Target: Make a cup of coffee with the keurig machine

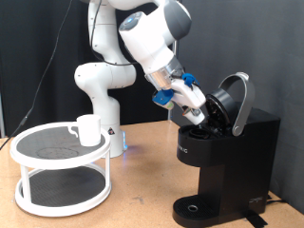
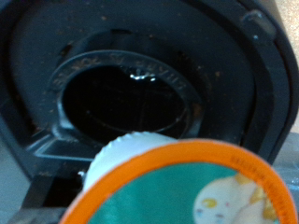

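Note:
The black keurig machine (image 1: 228, 157) stands at the exterior view's right with its rounded lid (image 1: 239, 98) hinged up. My gripper (image 1: 198, 115), with blue finger parts, reaches into the opened top. In the wrist view a pale pod (image 2: 177, 187) with an orange rim and green top hangs close to the camera, held just above the round pod chamber (image 2: 126, 93) of the keurig machine (image 2: 234, 56). The fingers themselves do not show there. The white cup (image 1: 88, 129) sits on the top shelf of a white stand (image 1: 28, 142) at the exterior view's left, far from the gripper.
The stand has two round tiers with dark mesh surfaces. The machine's round drip tray (image 1: 198, 207) at its base holds nothing. The robot's white base (image 1: 100, 90) rises behind the stand. All of it rests on a wooden table (image 1: 142, 199).

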